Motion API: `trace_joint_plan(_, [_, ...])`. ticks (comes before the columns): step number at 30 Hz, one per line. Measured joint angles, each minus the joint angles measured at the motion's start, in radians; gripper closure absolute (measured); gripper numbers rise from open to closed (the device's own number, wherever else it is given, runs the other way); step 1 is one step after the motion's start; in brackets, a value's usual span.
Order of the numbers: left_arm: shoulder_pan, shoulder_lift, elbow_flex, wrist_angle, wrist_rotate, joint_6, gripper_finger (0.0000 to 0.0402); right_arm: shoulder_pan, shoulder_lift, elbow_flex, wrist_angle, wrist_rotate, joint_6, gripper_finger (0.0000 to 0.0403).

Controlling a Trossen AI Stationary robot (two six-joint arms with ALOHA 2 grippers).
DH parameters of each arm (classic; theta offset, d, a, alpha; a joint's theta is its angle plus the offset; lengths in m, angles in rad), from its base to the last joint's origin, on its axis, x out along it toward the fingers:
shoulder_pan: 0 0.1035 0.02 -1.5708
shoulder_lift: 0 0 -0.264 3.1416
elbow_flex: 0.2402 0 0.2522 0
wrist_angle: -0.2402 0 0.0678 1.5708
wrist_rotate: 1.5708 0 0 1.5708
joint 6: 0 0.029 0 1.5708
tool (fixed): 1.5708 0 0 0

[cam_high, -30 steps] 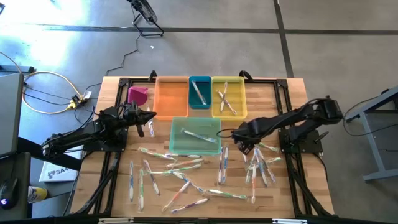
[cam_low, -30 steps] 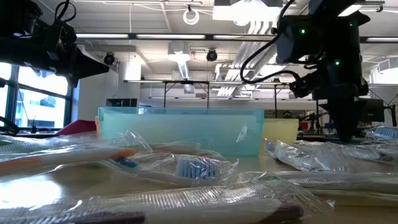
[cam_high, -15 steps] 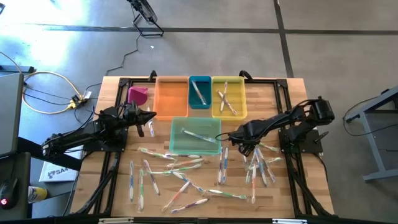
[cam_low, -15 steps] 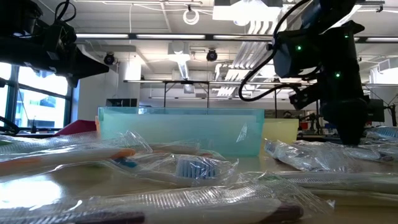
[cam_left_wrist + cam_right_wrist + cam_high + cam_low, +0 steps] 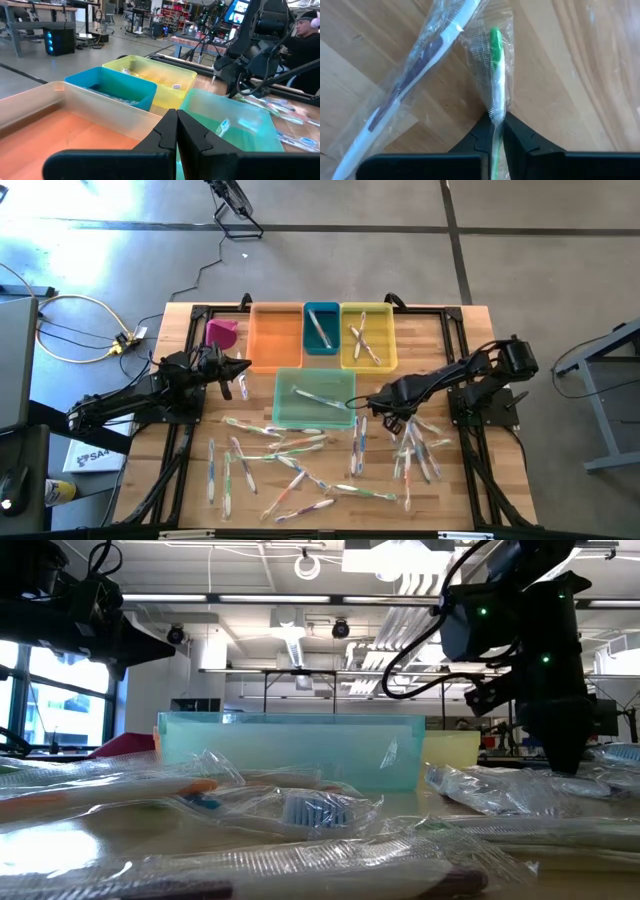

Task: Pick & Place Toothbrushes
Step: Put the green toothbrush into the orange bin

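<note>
Many wrapped toothbrushes [image 5: 300, 460] lie scattered flat on the wooden table's near half. A few more lie in the blue bin [image 5: 321, 328], the yellow bin [image 5: 368, 335] and the pale green bin [image 5: 314, 398]. My right gripper [image 5: 378, 404] is down at the table just right of the green bin. It is shut on a green-accented toothbrush [image 5: 494, 60] in a clear wrapper. My left gripper [image 5: 241, 370] is shut and empty, hovering at the orange bin's [image 5: 275, 335] left near corner; it also shows in the left wrist view [image 5: 176, 131]. My right gripper pinches the green toothbrush's white handle [image 5: 496, 111], wrapper and all, between its two fingers, about midway along it. The fingers come from above, pointing down, and lie across the handle. The toothbrush lies along the table; whether it is lifted I cannot tell.
A second wrapped toothbrush with a dark accent [image 5: 420, 65] lies beside the held one. A cluster of toothbrushes [image 5: 418, 445] lies at the right gripper's near side. A pink scoop-like object [image 5: 222, 333] stands left of the orange bin. Black rails [image 5: 470, 430] frame the table.
My right gripper has stayed in about the same place, close to the green bin's right side. My left arm has kept still.
</note>
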Motion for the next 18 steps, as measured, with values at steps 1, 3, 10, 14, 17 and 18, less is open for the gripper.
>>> trace_joint_plan(1, [0.000,0.000,0.000,0.000,0.000,0.000,0.0402,0.000,0.000,0.000,0.000,0.005,-0.005,0.0383])
trace_joint_plan(3, [0.000,0.000,0.000,0.000,0.000,0.000,0.0402,0.000,0.000,0.000,0.000,0.024,-0.007,0.0382])
trace_joint_plan(10, [0.000,0.000,0.000,0.000,0.000,0.000,0.0402,0.000,-0.001,-0.002,0.000,0.095,-0.028,0.0388])
trace_joint_plan(14, [0.000,0.000,0.000,0.000,0.000,0.000,0.0402,-0.008,-0.019,-0.006,0.011,0.186,-0.046,0.0388])
trace_joint_plan(17, [0.000,0.000,0.000,0.000,0.000,0.000,0.0402,-0.014,-0.065,-0.006,0.018,0.190,-0.057,0.0388])
trace_joint_plan(18, [0.000,0.000,0.000,0.000,0.000,0.000,0.0402,-0.019,-0.079,-0.006,0.028,0.185,-0.061,0.0388])
